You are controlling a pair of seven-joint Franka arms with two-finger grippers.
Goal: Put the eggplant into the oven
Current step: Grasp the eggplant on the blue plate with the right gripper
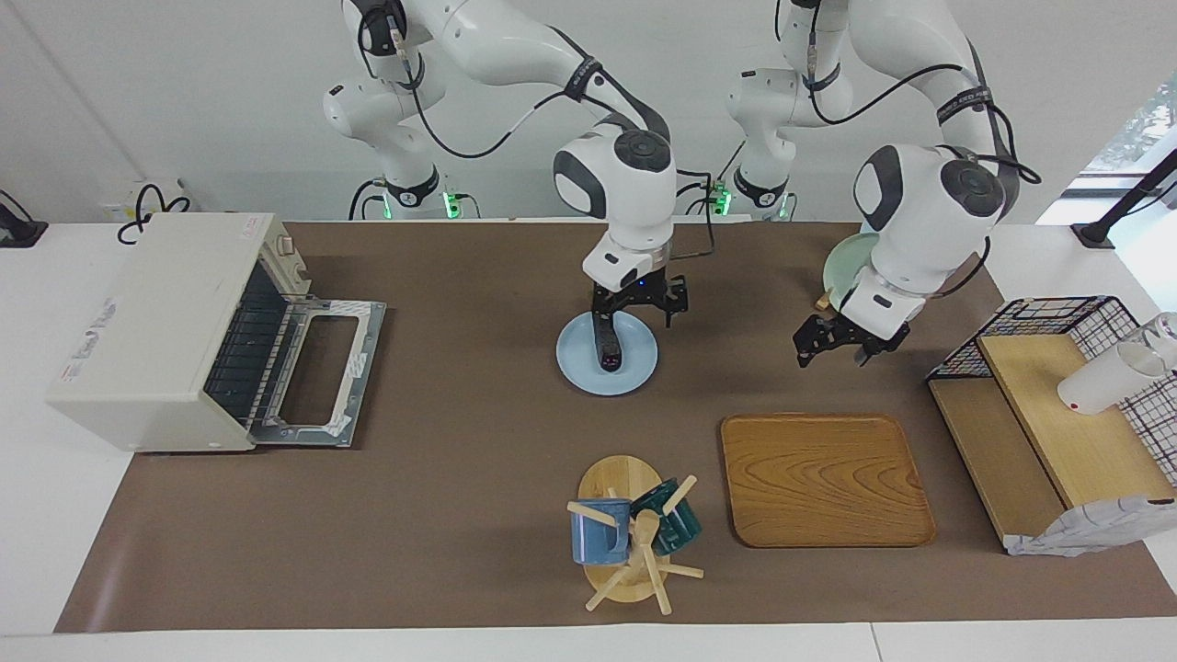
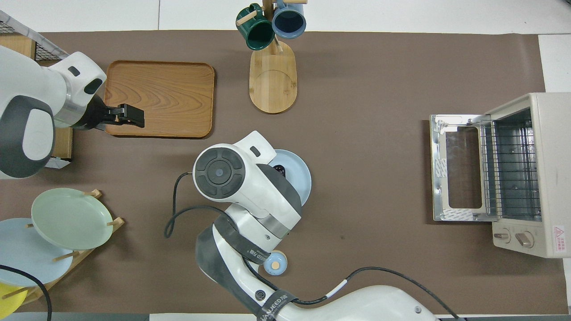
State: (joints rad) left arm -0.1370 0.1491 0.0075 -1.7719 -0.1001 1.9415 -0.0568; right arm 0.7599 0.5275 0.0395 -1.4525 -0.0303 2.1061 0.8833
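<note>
Right arm comes from its base, elbow high, forearm angled down to mid-desk; wrist points down. Right gripper (image 1: 637,311) hangs in the air beside the light blue plate (image 1: 634,368), on the left arm's side. Fingers spread wide, above and to one side of the eggplant (image 1: 604,342); contact cannot be told, no grasp seen.

Eggplant: one, dark, lying on the blue plate, long axis running toward and away from the robots. In the overhead view the arm hides nearly all of it.

Left arm arched high, wrist tilted down. Left gripper (image 1: 835,338) hangs in the air over the edge of the wooden tray (image 1: 825,478), toward the left arm's end. Fingers wide apart, holding nothing.

Oven (image 1: 161,331): one, at the right arm's end of the desk (image 1: 441,478), door (image 1: 322,372) folded down flat, wire rack visible inside. Well apart from the eggplant.

Counts:
- three plates standing in the rack (image 2: 62,232) (green, blue, yellow)
- one tray
- two mugs, green and blue, on one wooden mug tree (image 1: 634,538)
- one wire shelf unit (image 1: 1057,414)
- one small round blue lid (image 2: 275,263) near the robots
</note>
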